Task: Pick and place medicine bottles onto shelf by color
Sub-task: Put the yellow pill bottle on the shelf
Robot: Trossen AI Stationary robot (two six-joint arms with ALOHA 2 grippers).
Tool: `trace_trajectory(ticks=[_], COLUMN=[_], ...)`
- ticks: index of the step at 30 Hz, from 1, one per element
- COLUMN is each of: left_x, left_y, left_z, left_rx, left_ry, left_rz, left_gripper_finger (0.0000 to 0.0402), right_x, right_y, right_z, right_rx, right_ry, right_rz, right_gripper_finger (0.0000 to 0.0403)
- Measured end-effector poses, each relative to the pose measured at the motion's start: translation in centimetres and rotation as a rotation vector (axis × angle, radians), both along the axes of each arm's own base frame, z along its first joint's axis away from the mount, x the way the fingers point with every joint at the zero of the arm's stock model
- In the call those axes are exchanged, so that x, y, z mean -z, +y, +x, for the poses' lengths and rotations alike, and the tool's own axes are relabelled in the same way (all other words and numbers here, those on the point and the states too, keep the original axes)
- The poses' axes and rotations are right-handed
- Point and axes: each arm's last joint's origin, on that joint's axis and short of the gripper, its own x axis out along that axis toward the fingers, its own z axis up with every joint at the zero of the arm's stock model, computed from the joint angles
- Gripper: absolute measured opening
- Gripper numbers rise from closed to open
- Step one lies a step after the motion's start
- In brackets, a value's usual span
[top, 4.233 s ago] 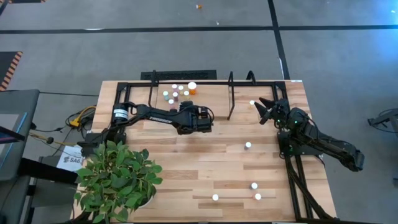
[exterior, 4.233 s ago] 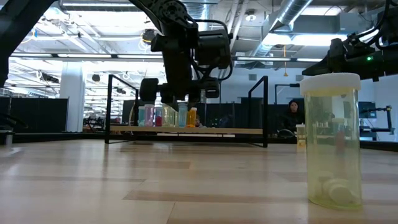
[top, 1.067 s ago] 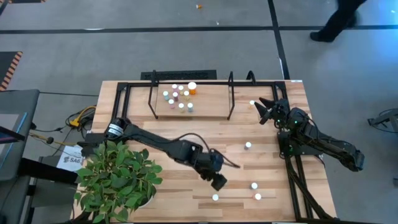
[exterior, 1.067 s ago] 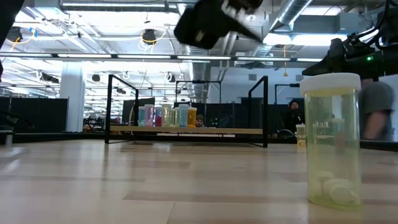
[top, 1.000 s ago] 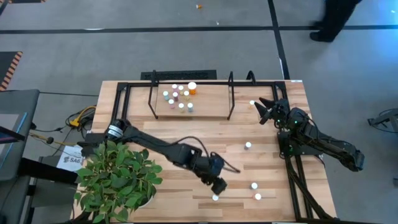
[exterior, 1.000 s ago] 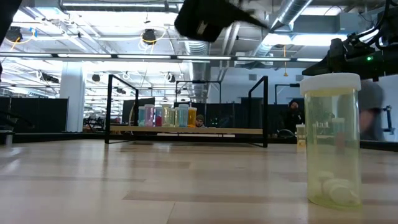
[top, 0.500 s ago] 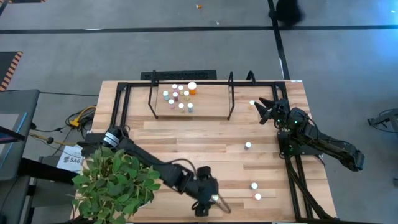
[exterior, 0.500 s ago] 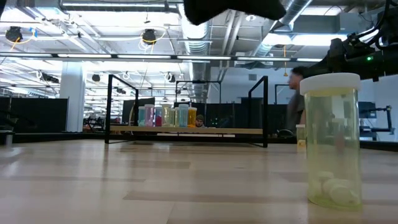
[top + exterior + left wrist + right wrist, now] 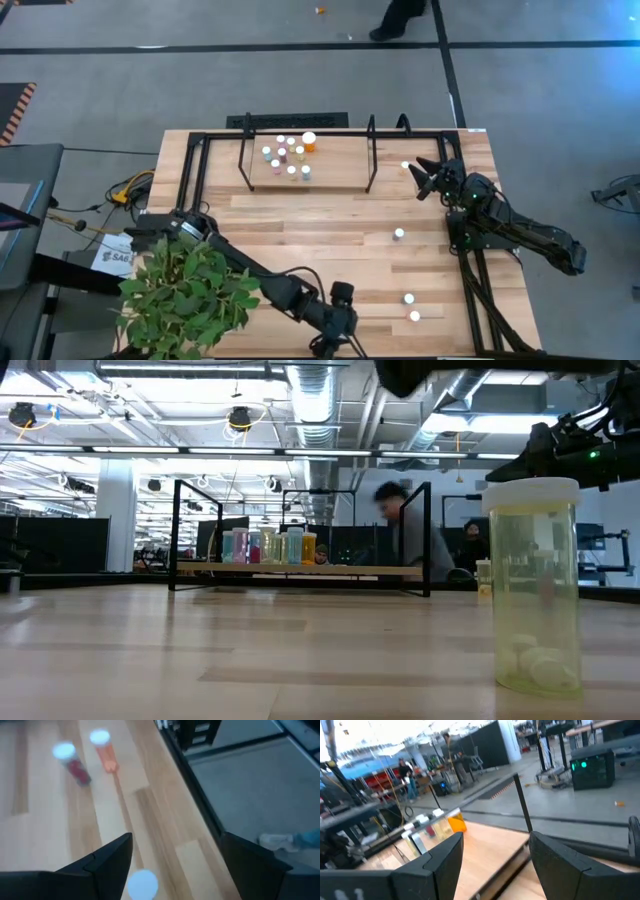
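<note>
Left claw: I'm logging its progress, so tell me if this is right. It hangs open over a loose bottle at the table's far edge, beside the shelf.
Not quite. The left claw hangs open over a loose bottle at the table's near edge, far from the shelf; the high view shows this.

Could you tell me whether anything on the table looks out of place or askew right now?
Nothing is spilled or tipped. Several medicine bottles stand loose on the tabletop, away from the shelf where the others are grouped. The left gripper hangs over the table's near edge, jaws open.

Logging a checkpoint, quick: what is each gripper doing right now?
Left gripper: open, holding nothing, a bottle cap between its fingers.
Right gripper: open, holding nothing.
</note>
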Motion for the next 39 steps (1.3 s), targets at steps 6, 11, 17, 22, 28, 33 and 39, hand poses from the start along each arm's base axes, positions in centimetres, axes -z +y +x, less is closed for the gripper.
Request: trace_trajectory(ticks=[6, 11, 17, 22, 28, 33, 39], left_x=[1.6, 2.8, 3.7, 4.0, 4.2, 4.3, 4.2], left_y=[0.2, 0.3, 0.5, 1.2, 1.5, 1.5, 1.5], left_z=[0.4, 0.5, 0.6, 0.5, 0.3, 0.2, 0.3], left_rx=[-0.006, -0.004, -0.027, -0.070, -0.097, -0.079, -0.070], left_ry=[0.046, 0.075, 0.099, 0.133, 0.170, 0.168, 0.164], left_rz=[0.022, 0.041, 0.080, 0.125, 0.133, 0.160, 0.154], left_gripper_finger=[0.0286, 0.0286, 0.0286, 0.0286, 0.0286, 0.0286, 0.0268], right_x=[0.0, 0.0, 0.0, 0.0, 0.0, 0.0, 0.0], right_y=[0.0, 0.0, 0.0, 0.0, 0.0, 0.0, 0.0], right_z=[0.0, 0.0, 0.0, 0.0, 0.0, 0.0, 0.0], right_rx=[0.001, 0.001, 0.001, 0.001, 0.001, 0.001, 0.001], right_ry=[0.001, 0.002, 0.002, 0.002, 0.002, 0.002, 0.002], right_rz=[0.001, 0.001, 0.001, 0.001, 0.001, 0.001, 0.001], right_gripper_finger=[0.0249, 0.0249, 0.0249, 0.0249, 0.0249, 0.0249, 0.0249])
